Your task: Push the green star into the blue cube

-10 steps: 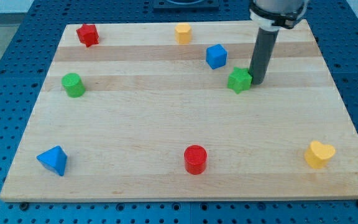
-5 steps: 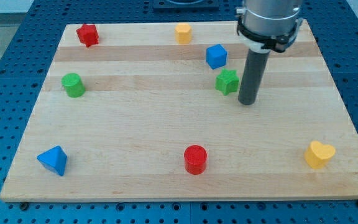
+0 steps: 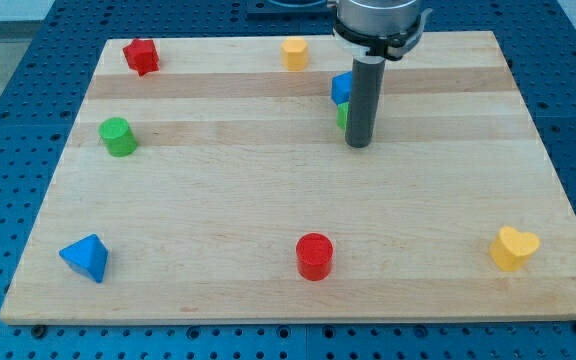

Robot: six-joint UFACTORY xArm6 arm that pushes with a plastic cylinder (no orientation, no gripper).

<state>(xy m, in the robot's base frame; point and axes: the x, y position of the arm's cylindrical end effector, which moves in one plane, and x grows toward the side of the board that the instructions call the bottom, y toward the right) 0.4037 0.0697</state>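
While my tip (image 3: pixel 358 144) rests on the wooden tabletop (image 3: pixel 268 200) in the upper middle of the view, the rod above it hides most of the two task blocks. Only a thin sliver of the green star (image 3: pixel 341 117) peeks out along the rod's left edge, just above the tip. Directly over that sliver, toward the view's top, a small part of the blue cube (image 3: pixel 340 87) shows, again at the rod's left edge. The two visible pieces look as if they touch, green below and blue above, though the rod covers the rest, so I cannot tell how fully they meet. This arm has no gripper, only the straight dark rod, so nothing is grasped.

Elsewhere, the blocks sit well apart from the tip. A red star (image 3: pixel 141 56) lies near the top left corner, and a yellow block (image 3: pixel 294 52) sits at the top edge, left of the rod. At the view's left stands a green cylinder (image 3: pixel 118 136). Along the bottom are a blue pyramid-like block (image 3: pixel 85 257) at the left, a red cylinder (image 3: pixel 315 256) in the middle, and a yellow heart (image 3: pixel 514 247) at the right.
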